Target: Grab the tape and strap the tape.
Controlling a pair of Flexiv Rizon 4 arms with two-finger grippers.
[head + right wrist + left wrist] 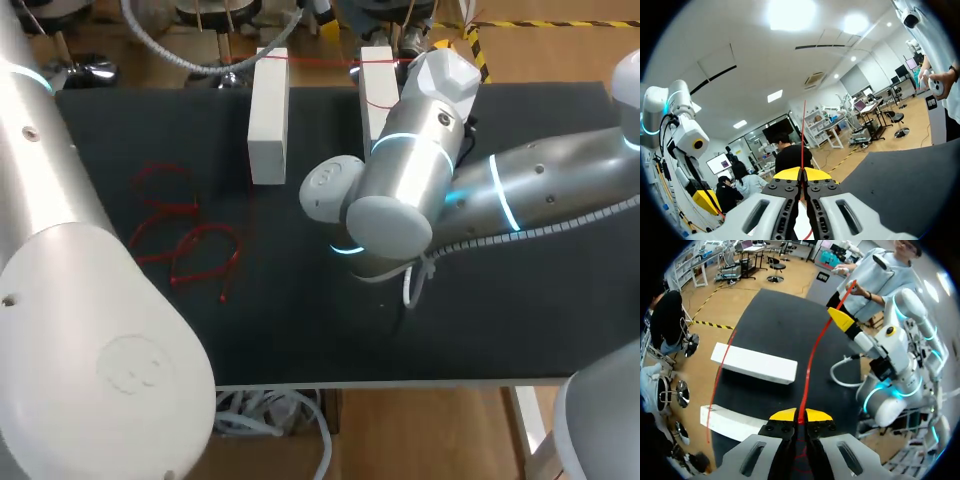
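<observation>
A thin red strap (812, 357) runs taut from my left gripper (800, 415), which is shut on it, up to my right gripper's yellow fingertips (841, 319). Another stretch of the strap curves past the two white blocks (754, 363) (732, 423) on the black table. In the right wrist view my right gripper (802, 173) is shut on the strap (803, 130), which rises straight out from between its tips. In the head view the strap (310, 60) shows as a red line across the far ends of the blocks (268, 115) (377, 85). Both grippers show only in part there.
Several loose red straps (185, 240) lie tangled on the left part of the table (300, 320). My left arm (60, 260) fills the near left corner of the head view. A white cable (840, 375) loops beside my right arm.
</observation>
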